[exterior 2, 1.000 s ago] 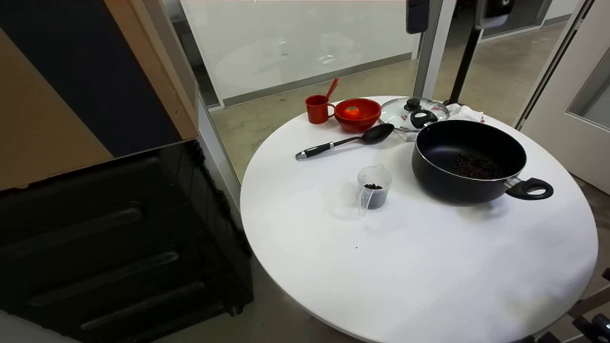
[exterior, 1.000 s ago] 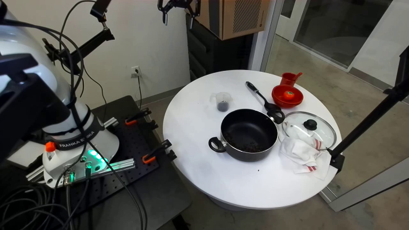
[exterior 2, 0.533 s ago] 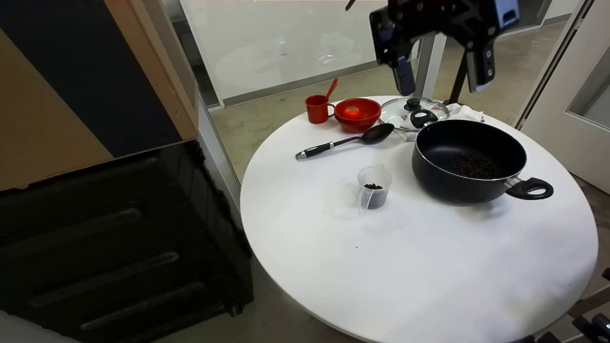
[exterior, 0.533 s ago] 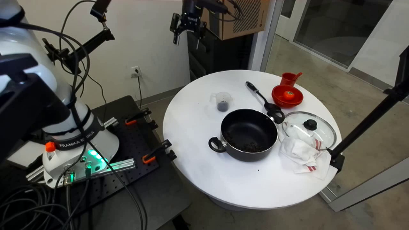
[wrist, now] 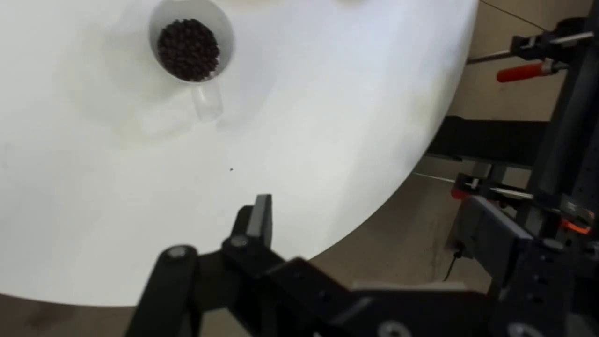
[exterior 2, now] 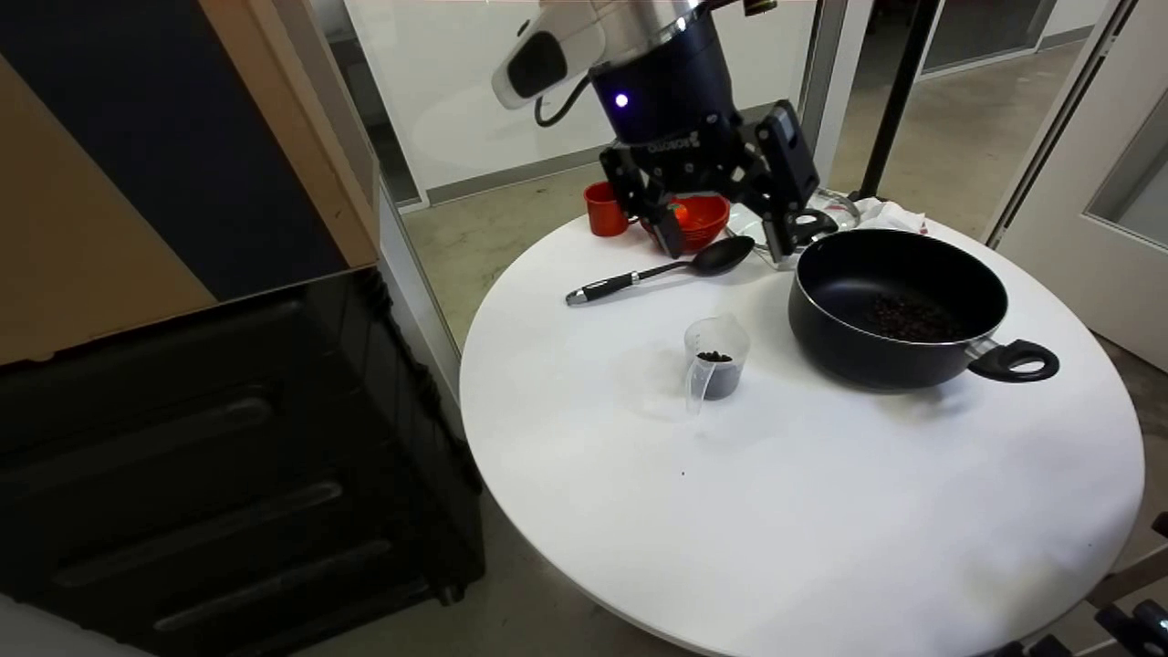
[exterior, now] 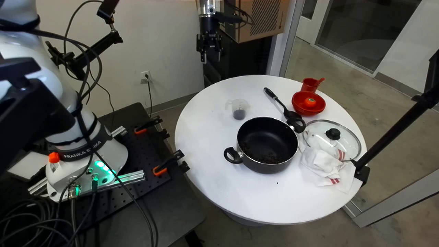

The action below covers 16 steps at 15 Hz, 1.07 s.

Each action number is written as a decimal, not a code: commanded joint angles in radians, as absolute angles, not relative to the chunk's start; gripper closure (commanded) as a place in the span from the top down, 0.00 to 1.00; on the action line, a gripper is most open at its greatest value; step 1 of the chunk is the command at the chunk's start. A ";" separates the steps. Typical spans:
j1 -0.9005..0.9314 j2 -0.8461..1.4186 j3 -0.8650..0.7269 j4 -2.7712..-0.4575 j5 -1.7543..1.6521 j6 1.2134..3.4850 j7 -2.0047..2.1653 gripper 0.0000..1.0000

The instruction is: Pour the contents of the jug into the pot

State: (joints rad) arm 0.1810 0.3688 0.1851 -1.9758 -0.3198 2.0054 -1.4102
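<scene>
While the clear jug (exterior 2: 725, 372) stands upright on the surface (exterior 2: 821, 511), dark beans (wrist: 188, 50) inside, its handle (wrist: 207, 101) sticks out on the side turned roughly away from the pot (exterior 2: 867, 358). Pot: near the jug, not touching, more beans on its floor. Tool (exterior 2: 726, 246): empty, fingers (wrist: 263, 217) parted wide, raised off the surface. Key relation: in the wrist view the jug lies ahead and to the left of the fingers, handle on the side nearer them, pointing down the view with a slight lean to the right. Fingers part side to side there, so the handle runs roughly crosswise to their closing line. Judgement: the approach calls for a shift toward the jug plus a descent, probably little turning. Exact height over the jug not readable.
</scene>
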 commanded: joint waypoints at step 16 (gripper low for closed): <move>0.145 0.558 0.161 -1.972 -0.432 2.334 -1.536 1.00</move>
